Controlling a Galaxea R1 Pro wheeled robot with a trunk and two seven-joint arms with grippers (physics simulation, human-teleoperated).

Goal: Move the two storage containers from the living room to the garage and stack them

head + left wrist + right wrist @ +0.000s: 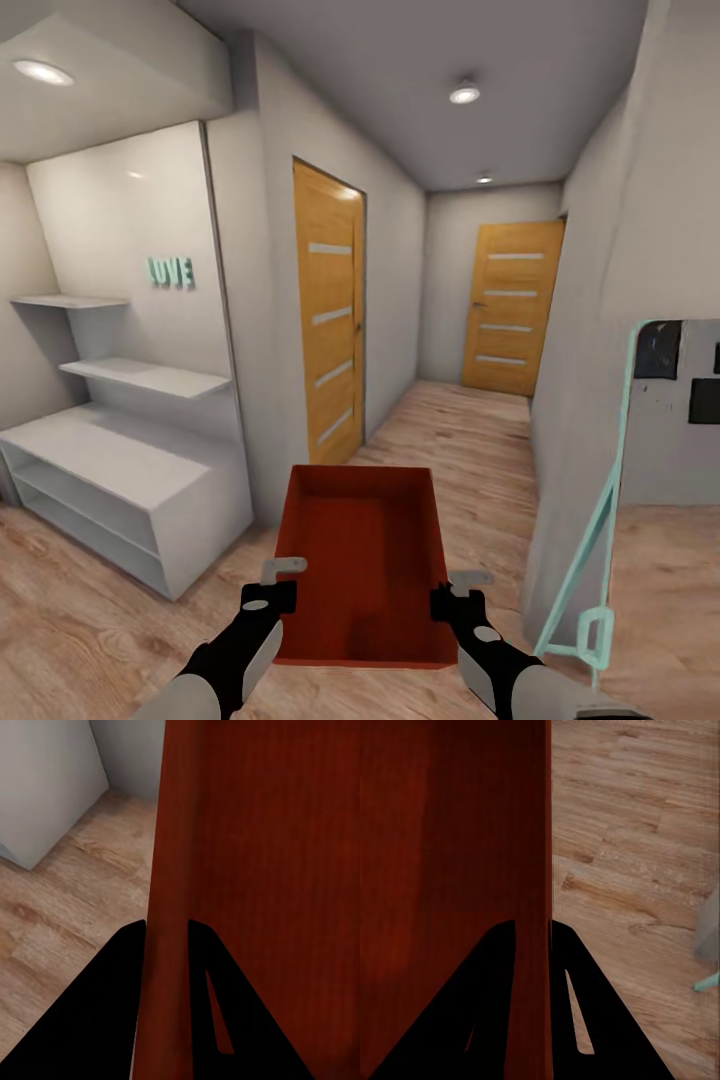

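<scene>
Nearest the robot, one orange-red storage container (365,565) is carried in front of the trunk, held above the light wood plank floor (80,620) and touching nothing else. The left pincer (272,592) is closed on the container's left wall, one finger inside and one outside; the left wrist view shows that wall (169,945) pinched between the two dark fingers (112,1005). The right pincer (452,597) is clamped the same way on the right wall, and the right wrist view shows the wall edge (532,945) running between its fingers (487,1005). The container is open at the top, level, its inside bare.

Just beyond, to the left, a low white shelf unit (120,480) stands against the wall, with two white wall shelves (140,375) above it and teal letters (171,271) on the panel. To the right stands a mint-green frame (600,520) holding a grey board.

Farther on, a corridor runs ahead with an orange wooden door (330,320) on its left wall and a second orange door (512,305) at its far end, each with four pale slits. Round ceiling lights (464,94) glow overhead.
</scene>
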